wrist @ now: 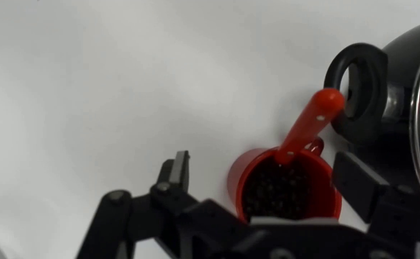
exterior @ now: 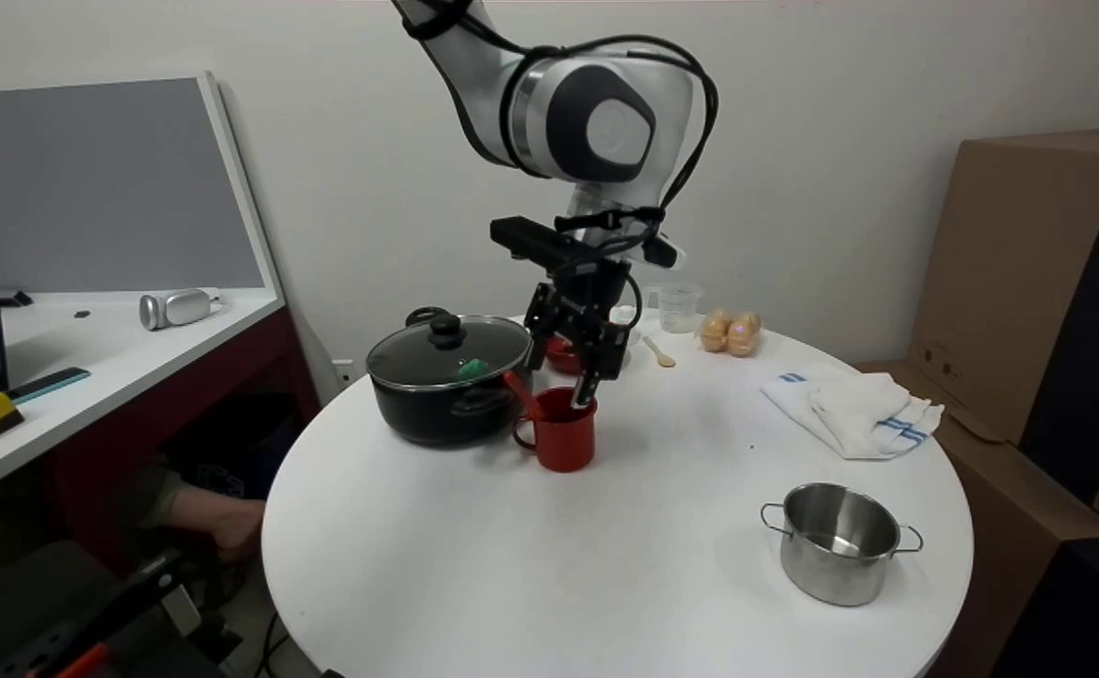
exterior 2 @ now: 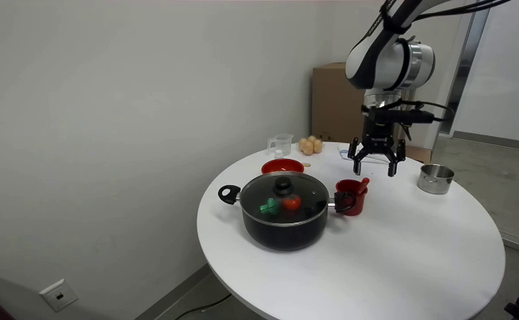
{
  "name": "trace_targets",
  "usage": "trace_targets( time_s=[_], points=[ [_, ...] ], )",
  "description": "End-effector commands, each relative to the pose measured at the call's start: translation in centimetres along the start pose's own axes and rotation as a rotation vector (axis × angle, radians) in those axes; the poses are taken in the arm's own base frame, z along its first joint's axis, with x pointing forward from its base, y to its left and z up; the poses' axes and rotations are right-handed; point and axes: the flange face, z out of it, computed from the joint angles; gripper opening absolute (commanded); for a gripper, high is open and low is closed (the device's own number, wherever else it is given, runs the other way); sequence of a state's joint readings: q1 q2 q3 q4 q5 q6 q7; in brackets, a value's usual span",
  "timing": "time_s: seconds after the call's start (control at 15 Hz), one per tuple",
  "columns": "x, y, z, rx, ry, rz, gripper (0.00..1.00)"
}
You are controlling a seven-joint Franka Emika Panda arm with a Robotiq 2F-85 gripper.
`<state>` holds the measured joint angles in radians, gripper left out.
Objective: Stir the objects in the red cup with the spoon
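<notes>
Gripper (exterior 2: 374,170) is spread wide with nothing in it, hanging just over the cup (exterior: 565,443), which stands upright on the table (exterior: 530,556) right beside the pot (exterior: 408,414). Spoon (wrist: 306,129) is in the cup, handle sticking out over the rim, and imo everything hinges on that handle. In the wrist view it slants from the cup's mouth up and right toward the pot handle (wrist: 373,84), so it sits off to the top of the frame from the gap between the fingers (wrist: 176,171), and closer to the finger on the frame's right. My guess: next move is a shift toward the upper right of that frame, squaring up across the slant, then down and pinch, with the pot handle as the likeliest thing to bump. As for what's hidden: the spoon's far end is lost inside the cup, and the dark bits (wrist: 278,192) in there are too murky to name. In the wrist view the gripper blocks the cup's lower rim and the pot is chopped off on the right; in an exterior view the pot handle (exterior 2: 344,202) covers part of the cup.
</notes>
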<state>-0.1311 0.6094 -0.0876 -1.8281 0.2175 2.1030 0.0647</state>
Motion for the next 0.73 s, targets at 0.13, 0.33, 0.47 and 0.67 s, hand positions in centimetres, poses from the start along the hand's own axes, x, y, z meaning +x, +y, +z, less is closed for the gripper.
trace_targets(
  time_s=[0.13, 0.33, 0.47, 0.67],
  points=[
    [-2.7, -2.2, -7.6, -0.171, 0.222, -0.139, 1.0],
    [-1.8, -2.9, -8.4, -0.176, 0.236, -0.165, 1.0],
    [-3.6, -4.2, -10.2, -0.193, 0.28, -0.204, 1.0],
    [-4.5, -4.3, -10.4, -0.194, 0.285, -0.211, 1.0]
  ],
)
